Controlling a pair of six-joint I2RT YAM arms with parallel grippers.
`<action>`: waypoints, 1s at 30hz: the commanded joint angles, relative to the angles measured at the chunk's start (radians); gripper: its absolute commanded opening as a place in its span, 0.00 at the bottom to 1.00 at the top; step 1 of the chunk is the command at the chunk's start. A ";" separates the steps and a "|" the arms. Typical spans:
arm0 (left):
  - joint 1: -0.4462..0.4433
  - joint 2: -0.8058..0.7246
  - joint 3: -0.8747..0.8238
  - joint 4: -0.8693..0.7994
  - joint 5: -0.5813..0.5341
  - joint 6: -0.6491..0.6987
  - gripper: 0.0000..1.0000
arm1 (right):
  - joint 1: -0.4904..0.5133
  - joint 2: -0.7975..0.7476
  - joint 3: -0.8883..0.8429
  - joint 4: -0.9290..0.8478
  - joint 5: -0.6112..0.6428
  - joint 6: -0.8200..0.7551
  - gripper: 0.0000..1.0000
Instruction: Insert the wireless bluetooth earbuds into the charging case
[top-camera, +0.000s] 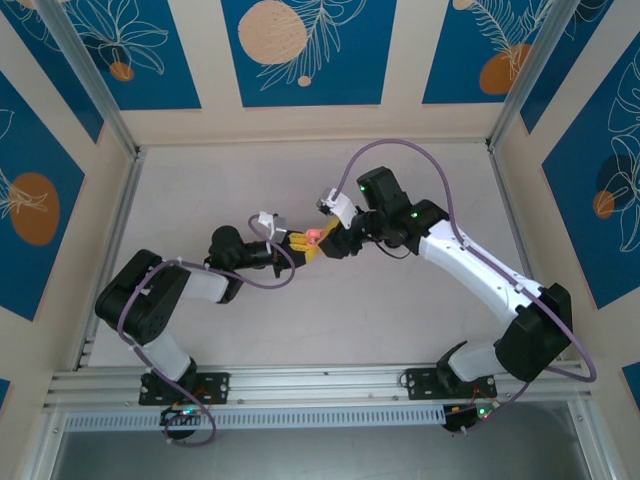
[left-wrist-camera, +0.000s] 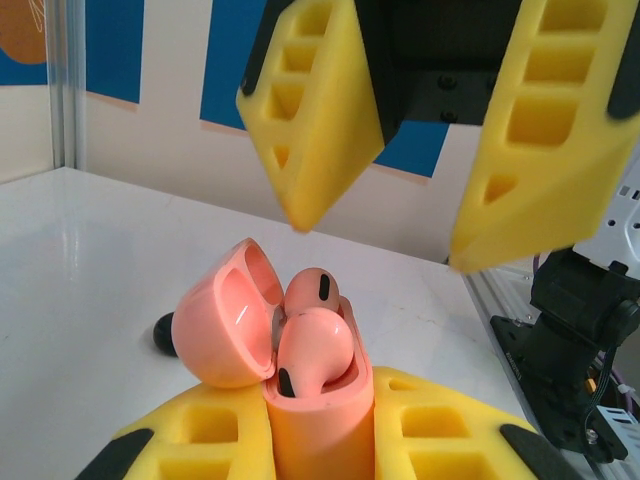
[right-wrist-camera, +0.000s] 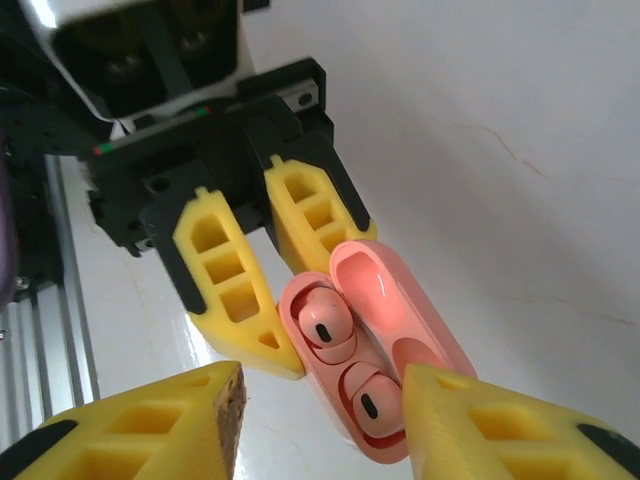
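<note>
Left gripper (top-camera: 303, 246): closed firmly on the body of the salmon-pink, pebble-shaped plastic charging case (left-wrist-camera: 320, 445), one yellow ribbed finger on each side. It holds the case clear of the table with its mouth turned up, so the other arm can work from above.
Hinged lid (left-wrist-camera: 225, 320): swung fully open to the left and off the wells, giving open access to them.
Earbuds: two small pale-pink plastic earbuds, the far one (left-wrist-camera: 312, 292) and the near one (left-wrist-camera: 315, 350), lie side by side inside the case. Both appear seated, though the near one looks slightly proud of the rim.
Right gripper (left-wrist-camera: 388, 235): poised directly over the open case, its yellow fingers spread apart with nothing between them and no contact with earbuds or case.
White table (left-wrist-camera: 90, 250): bare but for a small dark round object beyond the two grippers, which meet near its middle.
Stage, as judged: insertion looks essentially done. What likely remains is pressing the near earbud home and closing the lid.
</note>
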 joint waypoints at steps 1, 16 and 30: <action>-0.009 -0.014 0.024 0.058 0.001 -0.002 0.16 | -0.022 -0.037 0.012 0.026 -0.126 0.064 0.48; -0.009 -0.062 -0.016 0.058 -0.023 0.102 0.15 | -0.141 -0.083 -0.017 0.075 -0.294 0.362 0.49; -0.025 -0.193 -0.092 -0.086 -0.134 0.392 0.15 | -0.128 -0.112 -0.072 -0.012 -0.204 0.745 0.37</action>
